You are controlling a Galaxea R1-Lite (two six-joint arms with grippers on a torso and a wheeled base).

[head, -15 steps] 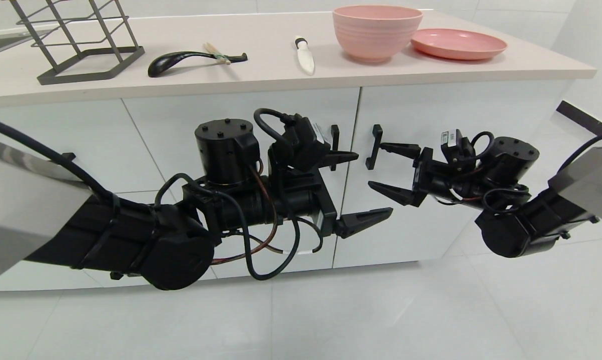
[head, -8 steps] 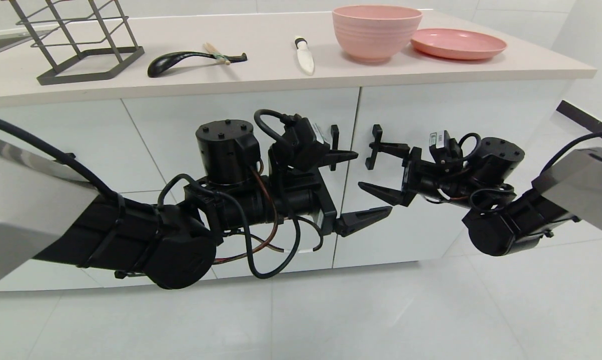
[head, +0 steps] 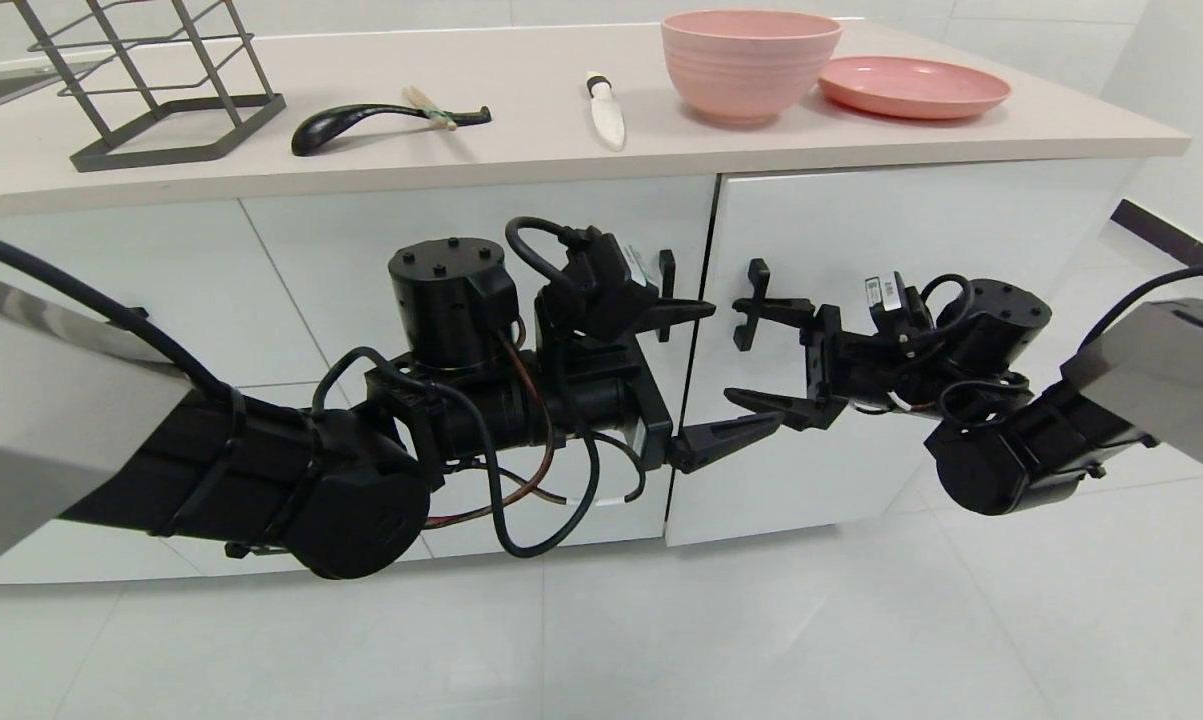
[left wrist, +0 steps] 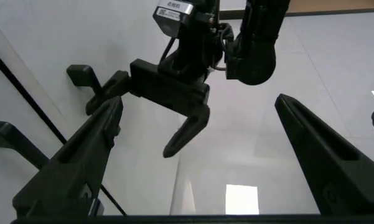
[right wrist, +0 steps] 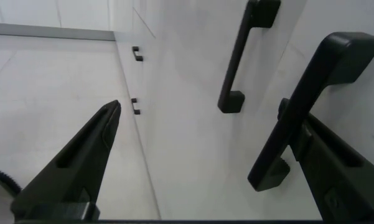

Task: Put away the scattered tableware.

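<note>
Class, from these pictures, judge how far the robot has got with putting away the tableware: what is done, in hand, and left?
Done: nothing is stored; the right cabinet door looks just ajar. In hand: the open right gripper sits at that door's handle; the left gripper, open, holds nothing. Left: the bowl, plate, ladle, chopsticks and knife all lie on the counter.

My left gripper point(head: 747, 365) and right gripper point(head: 743, 352) are matt black plastic. The cabinet door point(head: 861, 230) is smooth, glossy white, its handle point(head: 758, 275) matt black. The countertop point(head: 521, 150) is matt, the bowl point(head: 749, 65) and plate point(head: 911, 88) matt pink, the spoon point(head: 326, 128) glossy black, the rack point(head: 161, 150) dark metal wire.
</note>
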